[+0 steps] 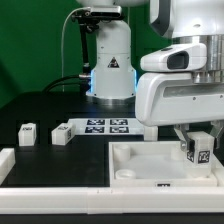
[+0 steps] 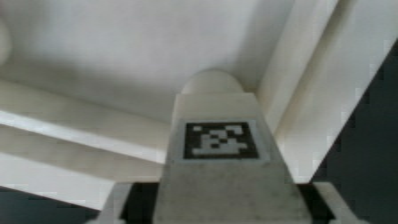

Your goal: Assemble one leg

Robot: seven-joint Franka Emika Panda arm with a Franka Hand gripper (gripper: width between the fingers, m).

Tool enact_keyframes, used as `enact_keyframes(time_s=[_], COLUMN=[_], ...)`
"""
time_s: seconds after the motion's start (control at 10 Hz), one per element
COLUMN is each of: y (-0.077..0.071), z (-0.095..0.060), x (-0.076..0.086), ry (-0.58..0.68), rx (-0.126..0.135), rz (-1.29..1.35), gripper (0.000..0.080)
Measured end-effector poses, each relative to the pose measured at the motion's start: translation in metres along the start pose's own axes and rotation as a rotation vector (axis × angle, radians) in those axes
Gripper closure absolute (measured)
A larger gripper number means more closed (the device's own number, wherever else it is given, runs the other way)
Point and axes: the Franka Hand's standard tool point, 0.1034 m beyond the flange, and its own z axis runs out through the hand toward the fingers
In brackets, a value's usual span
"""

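Gripping the leg (image 1: 199, 152) in the tool (image 1: 198, 146) at lower right of the exterior frame, its end down in a corner of the tray (image 1: 135, 170), two spare legs (image 1: 28, 134) sitting at left on the counter (image 1: 40, 105).

Exterior view evenly lit, whites near blown out against dark table (image 1: 40, 105), wrist view soft, grainy, shadowed edges.

Wrist view: leg (image 2: 217, 140) fills centre frame, gripped between pincer (image 2: 217, 200) fingers at its sides, square marker facing camera, rounded end pointing away. Behind it, white tray (image 2: 107, 60) surface with raised rim.
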Motion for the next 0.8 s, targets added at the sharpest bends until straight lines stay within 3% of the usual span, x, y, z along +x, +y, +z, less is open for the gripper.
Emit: enact_keyframes(time_s=[0.6,0.8], y=[0.0018,0.0003], z=[0.0004,0.0006], x=[0.0010,0.0001], ry=[0.033,0.030], rx=[0.023,0.018], rz=[0.852,1.164], gripper=[0.0508,0.0507])
